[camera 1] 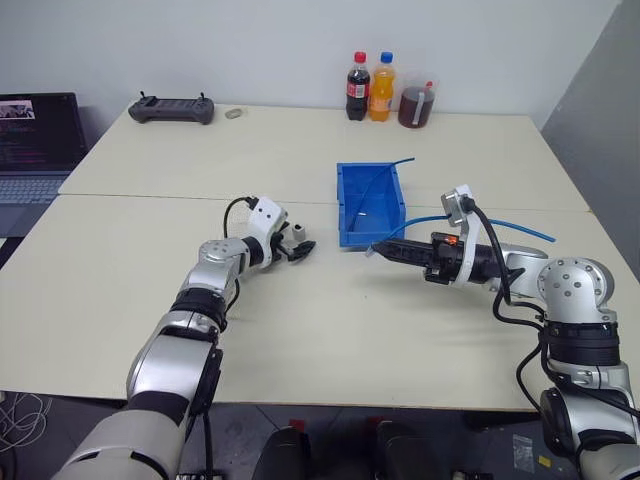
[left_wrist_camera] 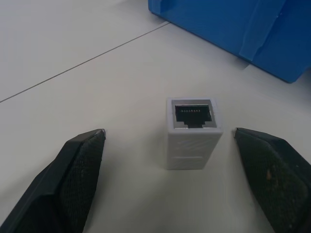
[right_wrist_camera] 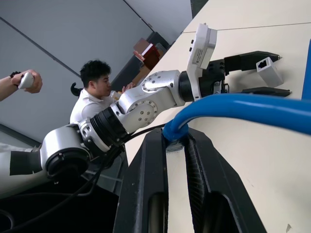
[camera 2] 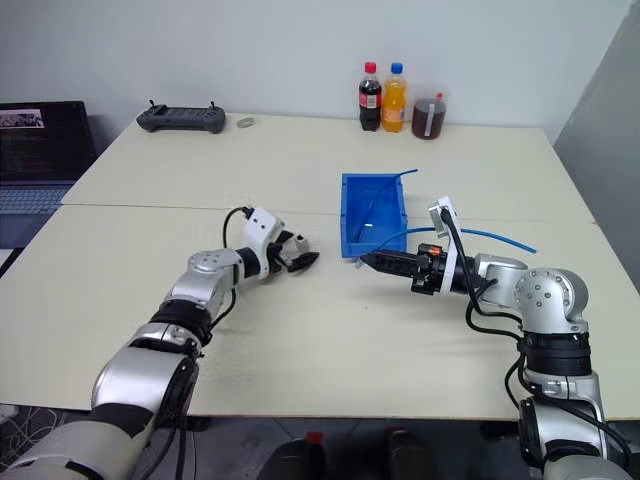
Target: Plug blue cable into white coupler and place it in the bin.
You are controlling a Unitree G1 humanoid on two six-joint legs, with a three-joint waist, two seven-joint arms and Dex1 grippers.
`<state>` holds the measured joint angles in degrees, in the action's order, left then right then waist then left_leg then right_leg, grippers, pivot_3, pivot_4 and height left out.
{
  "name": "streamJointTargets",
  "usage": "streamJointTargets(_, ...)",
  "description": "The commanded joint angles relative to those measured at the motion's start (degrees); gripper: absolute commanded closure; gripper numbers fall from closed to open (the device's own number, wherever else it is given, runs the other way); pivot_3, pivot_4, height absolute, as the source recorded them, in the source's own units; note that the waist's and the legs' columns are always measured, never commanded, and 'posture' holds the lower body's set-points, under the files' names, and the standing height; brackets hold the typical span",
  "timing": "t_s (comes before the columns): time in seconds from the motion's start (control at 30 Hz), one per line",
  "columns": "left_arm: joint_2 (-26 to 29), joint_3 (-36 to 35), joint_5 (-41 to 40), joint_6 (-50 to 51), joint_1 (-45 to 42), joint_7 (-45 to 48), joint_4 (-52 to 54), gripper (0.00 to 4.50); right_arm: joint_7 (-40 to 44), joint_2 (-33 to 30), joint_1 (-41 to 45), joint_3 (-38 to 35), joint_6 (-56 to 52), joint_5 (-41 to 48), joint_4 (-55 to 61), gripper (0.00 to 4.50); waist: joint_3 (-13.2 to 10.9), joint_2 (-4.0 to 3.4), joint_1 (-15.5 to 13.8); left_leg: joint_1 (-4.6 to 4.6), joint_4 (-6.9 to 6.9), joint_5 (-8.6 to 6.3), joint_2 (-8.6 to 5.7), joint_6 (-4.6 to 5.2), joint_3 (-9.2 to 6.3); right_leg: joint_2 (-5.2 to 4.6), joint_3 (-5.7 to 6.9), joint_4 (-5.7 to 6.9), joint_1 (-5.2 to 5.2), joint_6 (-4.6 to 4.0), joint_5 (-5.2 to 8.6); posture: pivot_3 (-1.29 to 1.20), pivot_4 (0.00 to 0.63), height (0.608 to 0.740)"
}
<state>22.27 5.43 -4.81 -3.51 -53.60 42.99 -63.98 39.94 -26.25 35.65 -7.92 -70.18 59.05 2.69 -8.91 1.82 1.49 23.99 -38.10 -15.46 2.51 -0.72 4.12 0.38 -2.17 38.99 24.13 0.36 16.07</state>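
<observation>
The table (camera 1: 300, 330) is pale and wide, seamed across the middle. On it, right of centre, stands the bin (camera 1: 370, 205), open-topped, with a second blue cable (camera 1: 500, 228) lying in it, one end sticking out over its back right corner. At the table's far edge stand two bottles (camera 1: 370, 87) and a jar (camera 1: 417, 105); a black controller (camera 1: 172, 109) lies at the far left, and a laptop (camera 1: 35, 145) sits beyond the table's left side.

The right end effector (camera 1: 385, 250) points left, just in front of the bin, and is closed on the cable's end; the right wrist view shows the blue cord pinched between its two black fingers (right_wrist_camera: 146, 194).

The left end effector (camera 1: 297, 247) is wide open, left of the bin. The coupler (left_wrist_camera: 193, 132) stands on the table between its fingers (left_wrist_camera: 73, 170), untouched by either, its dark socket facing up.

A person (right_wrist_camera: 95, 94) shows in the right wrist view, beyond the table.
</observation>
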Motion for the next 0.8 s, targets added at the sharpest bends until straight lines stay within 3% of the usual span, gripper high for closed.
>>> streamJointTargets(0.03, 0.19, -0.11, 2.18, -1.32, -0.17, 1.72, -2.27, 0.58, -0.37, -0.39, -0.6, -2.09, 0.66, 1.22, 2.78, 4.28, 0.0, 0.0, 0.04, -0.01, 0.0, 0.0, 0.0, 0.0, 0.0, 0.0, 0.0, 0.01, 0.0, 0.0, 0.0, 0.0, 0.15, 0.74)
streamJointTargets(0.53, 1.86, -0.75, 3.06, -0.25, 3.96, 2.81, -0.33, 3.73, -0.57, 0.0, -0.71, -1.7, 1.79, 0.71, 2.4, 4.28, 0.06, -0.02, 0.4, -0.13, -0.03, 0.01, 0.06, -0.01, 0.03, 0.04, -0.04, 0.12, -0.03, -0.01, -0.01, 0.0, 0.15, 0.74)
streamJointTargets(0.8, 2.07, -1.53, 2.33, -0.05, 6.04, 4.68, 3.99, 3.71, -0.15, -0.04, -0.55, -0.57, 2.9, -0.24, 2.46, 4.28, 0.08, -0.05, 0.53, -0.15, -0.02, 0.01, 0.1, -0.01, 0.06, 0.07, -0.08, 0.13, -0.03, -0.01, -0.01, 0.0, 0.15, 0.74)
